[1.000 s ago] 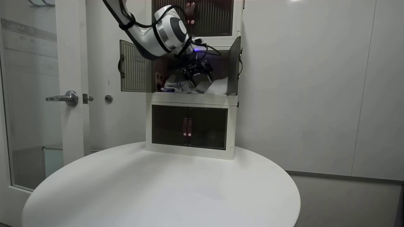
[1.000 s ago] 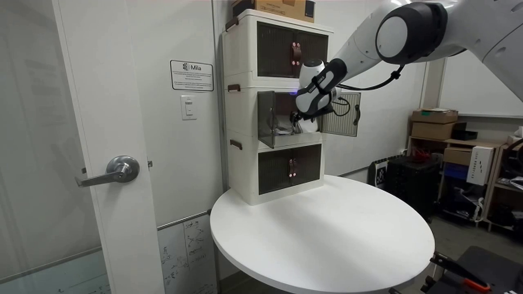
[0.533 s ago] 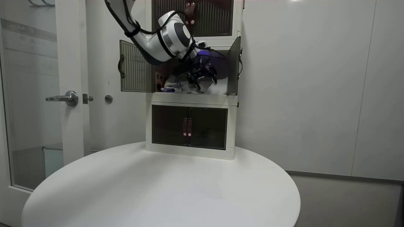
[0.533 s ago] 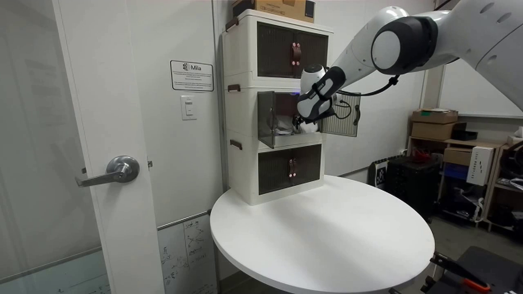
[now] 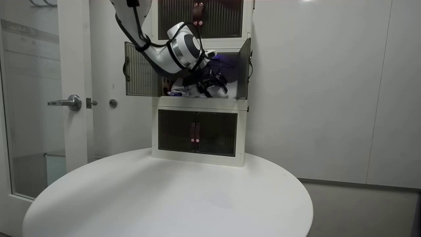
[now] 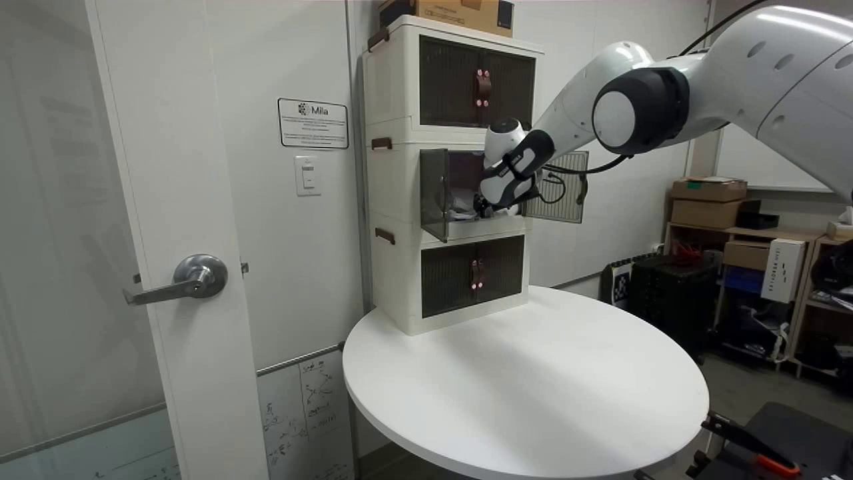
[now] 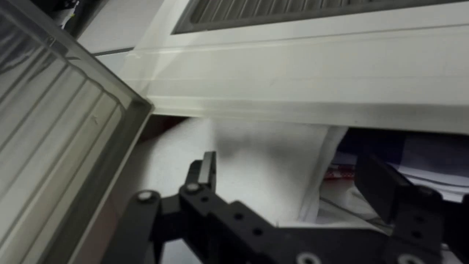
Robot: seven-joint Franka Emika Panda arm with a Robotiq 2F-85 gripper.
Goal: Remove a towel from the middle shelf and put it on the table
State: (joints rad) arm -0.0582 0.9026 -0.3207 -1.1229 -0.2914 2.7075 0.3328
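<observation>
A white towel (image 7: pixel 253 183) lies in the middle shelf compartment. It fills much of the wrist view, with a folded edge on its right side. Its white surface also shows in an exterior view (image 5: pixel 233 89). My gripper (image 7: pixel 292 176) is open, with its fingers wide apart and nothing held between them. One finger (image 7: pixel 208 170) stands over the white cloth; the other is to the right, over crumpled cloths. In both exterior views the gripper (image 5: pixel 217 92) (image 6: pixel 482 205) is inside the open compartment, low over its contents. Whether the fingertips touch the cloth I cannot tell. The white round table (image 5: pixel 177 197) stands below.
Two ribbed doors (image 5: pixel 143 70) (image 5: pixel 243 70) stand open on both sides of the compartment. A front lip (image 7: pixel 293 84) runs along its lower edge. Crumpled cloths (image 5: pixel 181 89) and a blue item (image 5: pixel 175 94) lie beside the towel. The upper and lower cabinet doors (image 6: pixel 473 275) are closed.
My arm and gripper have moved slightly lower inside the compartment, and slightly right in an exterior view. The gripper stays open. Doors and shelf contents look about the same.
</observation>
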